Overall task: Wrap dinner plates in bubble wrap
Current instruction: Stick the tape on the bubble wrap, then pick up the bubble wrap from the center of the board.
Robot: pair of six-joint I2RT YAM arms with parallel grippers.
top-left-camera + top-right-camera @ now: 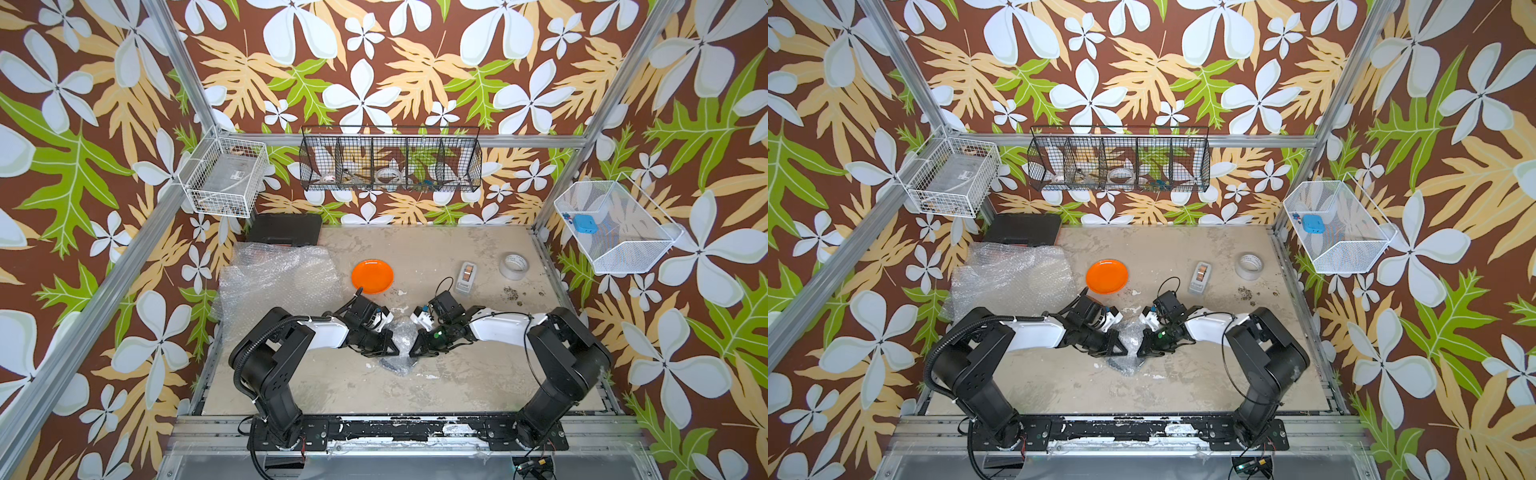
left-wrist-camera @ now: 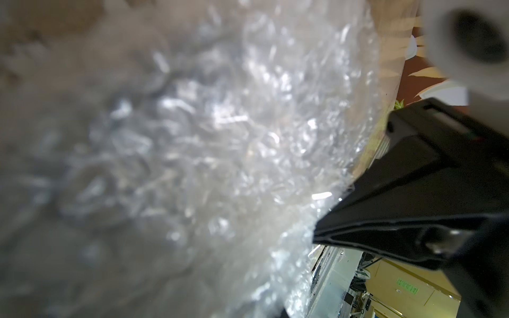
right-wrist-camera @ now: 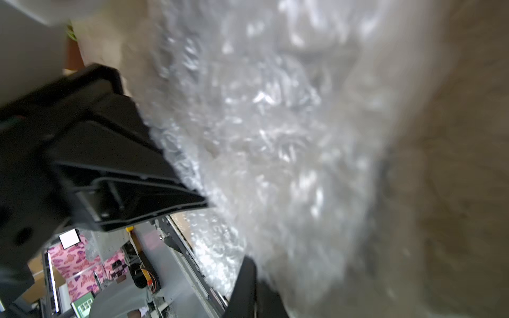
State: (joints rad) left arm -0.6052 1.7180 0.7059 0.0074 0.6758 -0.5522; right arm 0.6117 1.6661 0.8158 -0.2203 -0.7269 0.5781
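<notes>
Left gripper (image 1: 394, 352), right gripper (image 1: 412, 353) — both pinching bubble wrap (image 1: 402, 337) | mesh basket (image 1: 631, 258): blue box (image 1: 584, 223)

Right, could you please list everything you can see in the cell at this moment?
orange plate: one, bright orange, mid-table, unwrapped
bubble wrap sheets: loose pile, clear, far left of table
wrapped bundle: one, clear wrap over something dark, between the grippers
tape roll: one, whitish, far right of table
grey block: one, grey with brown patch, left of the roll
black case: one, back left corner
white wire basket: one, left wall
black wire basket: one, back wall, small items inside
white mesh basket: one, right wall, holding a blue item
table: one, mottled beige
left gripper: black, shut on the bundle's left edge
right gripper: black, shut on its right edge
</notes>
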